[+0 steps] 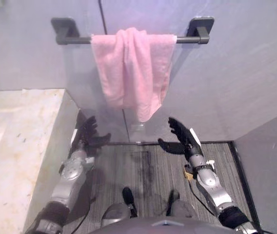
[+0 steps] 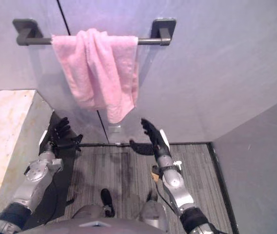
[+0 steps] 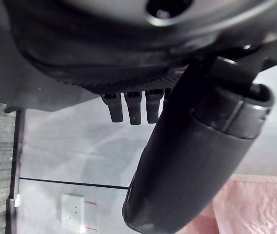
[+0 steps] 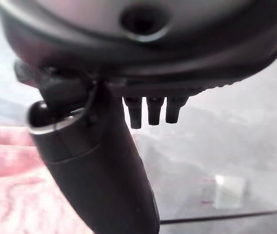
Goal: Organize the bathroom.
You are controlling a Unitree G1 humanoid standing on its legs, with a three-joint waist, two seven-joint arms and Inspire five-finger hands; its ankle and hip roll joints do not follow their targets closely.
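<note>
Pink towel (image 1: 132, 73) is up at 12 o'clock, draped bunched over the dark wall bar (image 1: 73, 40), while nearer in the left hand (image 1: 86, 132) at 8 and right hand (image 1: 181, 133) at 4 hang below it, fingers straight, empty.

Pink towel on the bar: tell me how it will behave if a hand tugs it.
The pink towel hangs in bunched folds over the towel bar, so it is probably floppy and light. It is only draped, so a tug would likely slide it off. Both the left hand and right hand are open below it.
</note>
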